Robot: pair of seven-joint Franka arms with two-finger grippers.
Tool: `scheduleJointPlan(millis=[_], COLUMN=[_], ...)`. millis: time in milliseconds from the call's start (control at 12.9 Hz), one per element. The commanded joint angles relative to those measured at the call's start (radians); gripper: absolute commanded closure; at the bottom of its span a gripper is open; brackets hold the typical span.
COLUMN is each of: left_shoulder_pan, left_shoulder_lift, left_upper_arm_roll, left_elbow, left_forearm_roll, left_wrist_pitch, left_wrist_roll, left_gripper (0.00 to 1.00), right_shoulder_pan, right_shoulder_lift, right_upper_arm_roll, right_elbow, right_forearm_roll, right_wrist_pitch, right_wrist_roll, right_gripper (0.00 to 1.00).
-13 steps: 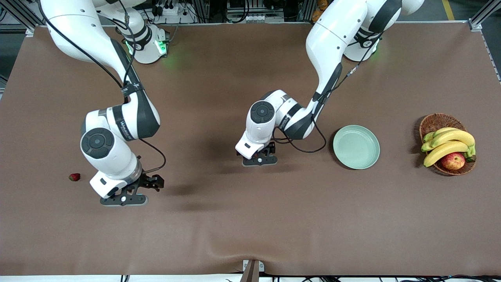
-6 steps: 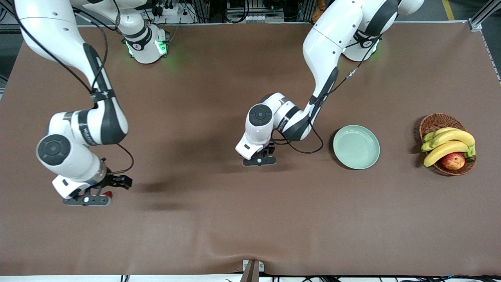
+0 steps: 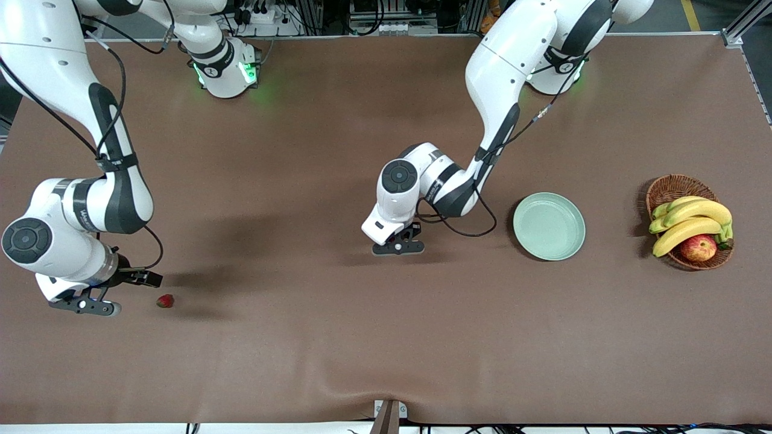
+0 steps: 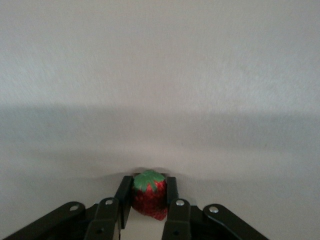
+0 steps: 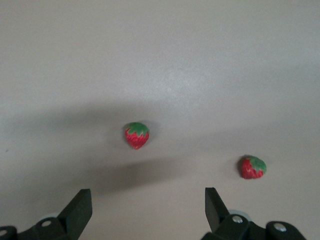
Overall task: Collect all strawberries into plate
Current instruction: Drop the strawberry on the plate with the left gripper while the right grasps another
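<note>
My left gripper point(image 3: 398, 246) is low over the middle of the table. In the left wrist view it point(image 4: 148, 194) is shut on a strawberry point(image 4: 149, 196), red with a green cap; the hand hides that berry in the front view. My right gripper point(image 3: 84, 304) is over the table near the right arm's end, open and empty point(image 5: 147, 210). Two strawberries point(image 5: 136, 135) point(image 5: 253, 167) lie apart on the cloth ahead of its fingers. The front view shows only one of them point(image 3: 164, 300); the arm hides the other. The mint-green plate point(image 3: 549, 226) is empty, toward the left arm's end.
A brown wicker basket point(image 3: 669, 184) with bananas point(image 3: 690, 220) and a red-yellow apple point(image 3: 698, 247) stands toward the left arm's end of the table, past the plate. A brown cloth point(image 3: 386, 337) covers the table.
My right arm has swung toward its end of the table, uncovering one strawberry and covering another. My left gripper has barely moved and has shut on its strawberry.
</note>
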State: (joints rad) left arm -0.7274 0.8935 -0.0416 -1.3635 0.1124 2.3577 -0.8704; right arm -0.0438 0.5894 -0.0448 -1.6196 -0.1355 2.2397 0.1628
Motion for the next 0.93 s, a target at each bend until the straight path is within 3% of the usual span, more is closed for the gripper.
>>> scheduleJointPlan(millis=[0,155,464,541,619,696,851], left_shoulder_pan=[0.011,0.093,0.213,0.248,0.288,0.313,0.361], left_shoulder_lift=[-0.077,-0.172,-0.298,-0.318,-0.335,-0.349,-0.376], left_upper_arm_roll=[0.037,0.034,0.032,0.032,0.031,0.032,0.032], left_elbow=[0.012,0.003,0.001,-0.002,-0.011,-0.028,-0.092], left_forearm_roll=[0.046,0.049,0.038,0.038,0.038,0.038,0.041], left_wrist_pitch=[-0.055,-0.119,-0.386,-0.446,-0.504,-0.543,-0.557], left_wrist_roll=[-0.015,0.004,0.21,0.285,0.371,0.425,0.479], left_gripper=[1.0,1.0,1.0,1.0,1.0,1.0,1.0], right_shoulder_pan=[-0.031,-0.037,-0.041,-0.041,-0.041,-0.042,-0.041], right_shoulder_lift=[0.067,0.107,0.179,0.19,0.199,0.208,0.218], right_upper_arm_roll=[0.02,0.02,0.019,0.019,0.019,0.019,0.019], right_elbow=[0.013,0.035,0.049,0.058,0.066,0.075,0.076], right_forearm_roll=[0.032,0.121,0.116,0.116,0.116,0.116,0.116], right_wrist_pitch=[0.093,0.109,0.192,0.196,0.198,0.207,0.216], right_wrist_roll=[0.021,0.02,0.006,0.006,0.006,0.004,0.006], right_gripper=[0.0,0.0,0.0,0.06,0.2,0.28,0.39])
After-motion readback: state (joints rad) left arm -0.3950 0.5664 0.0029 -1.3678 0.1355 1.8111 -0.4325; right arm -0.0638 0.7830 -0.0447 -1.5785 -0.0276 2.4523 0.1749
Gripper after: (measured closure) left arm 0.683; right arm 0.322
